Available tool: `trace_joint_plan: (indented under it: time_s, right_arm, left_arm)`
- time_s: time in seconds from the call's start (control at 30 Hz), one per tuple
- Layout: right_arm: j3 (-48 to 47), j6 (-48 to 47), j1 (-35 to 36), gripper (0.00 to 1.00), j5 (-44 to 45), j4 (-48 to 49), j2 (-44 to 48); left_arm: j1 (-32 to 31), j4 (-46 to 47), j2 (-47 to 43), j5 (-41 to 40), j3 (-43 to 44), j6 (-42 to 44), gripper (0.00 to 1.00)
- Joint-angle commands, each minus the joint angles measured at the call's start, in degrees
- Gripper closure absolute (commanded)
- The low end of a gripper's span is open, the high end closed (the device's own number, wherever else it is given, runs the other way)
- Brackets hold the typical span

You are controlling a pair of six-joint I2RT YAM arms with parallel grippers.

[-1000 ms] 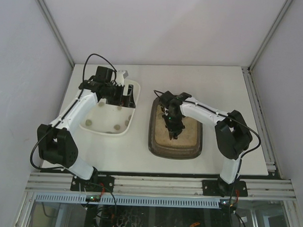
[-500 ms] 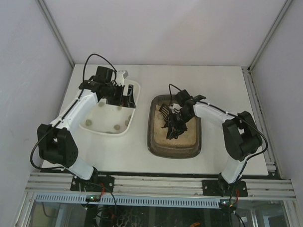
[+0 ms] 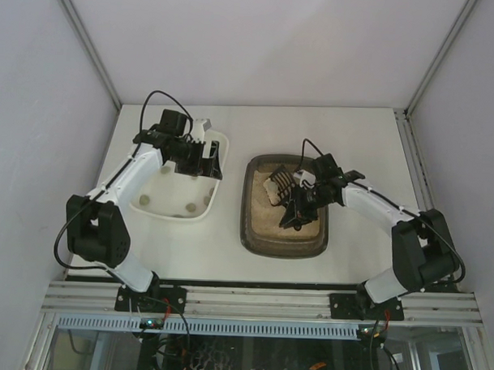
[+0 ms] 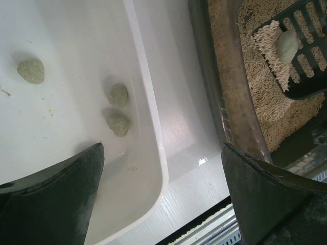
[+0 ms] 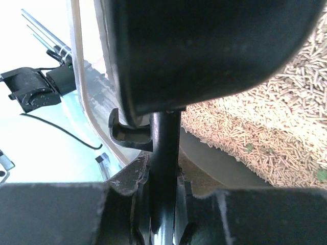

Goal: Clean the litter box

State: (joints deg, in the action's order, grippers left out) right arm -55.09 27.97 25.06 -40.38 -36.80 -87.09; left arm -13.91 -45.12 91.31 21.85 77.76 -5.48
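Nearest to us, the two arm bases sit bolted to the silver metal rail (image 3: pixel 259 303) along the front edge of the flat white table (image 3: pixel 228 261). Just beyond, on the right half of the table, lies the litter box (image 3: pixel 281 249), a dark brown-grey rounded-rectangular plastic tray filled with beige pellet litter (image 3: pixel 266 222).

We find the right gripper (image 3: pixel 299 209) low over the middle of the box, its jaws pressed together on the handle of a black slotted plastic scoop (image 3: pixel 279 184). Its wrist view shows the round handle clamped between the two fingers (image 5: pixel 122 186). The scoop's head points toward the box's far left corner and carries a heap of pellets and one pale grey-green clump (image 4: pixel 287 45). We cannot tell whether the head is lifted clear of the litter.

Left of the box, with a strip of bare table between them, stands a white rounded-rectangular plastic tray (image 3: pixel 174 216) holding several similar small grey-green lumps (image 4: pixel 118 124).

Farthest back, the left gripper (image 3: pixel 206 157) hangs over the tray's far right part, its jaws spread wide with nothing between them. In its wrist view, its dark fingers frame the tray's right wall and the litter box rim.
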Motion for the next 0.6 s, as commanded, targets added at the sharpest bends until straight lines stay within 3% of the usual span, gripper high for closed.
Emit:
trace_joint_plan:
  time_s: [0.0, 0.13, 0.37, 0.57]
  right_arm:
    - [0.89, 0.48, -1.01, 1.0, -1.1, 3.3, 5.29]
    - [7.57, 3.13, -2.98, 1.0, -4.21, 9.52, 9.8]
    - [24.42, 15.07, -3.44, 1.0, -6.63, 39.12, 19.38]
    - [31.41, 16.19, -1.8, 1.0, -2.87, 54.63, 22.61]
  left_arm:
    - [-0.1, -0.14, -0.67, 1.27, 3.93, -0.18, 0.0]
    - [-0.23, -0.14, -1.18, 0.79, 3.87, 0.07, 0.0]
    - [-0.16, -1.15, -2.36, -1.74, 3.48, 1.61, 0.0]
    - [-0.09, -1.19, -4.53, -5.64, 1.38, 3.02, 0.0]
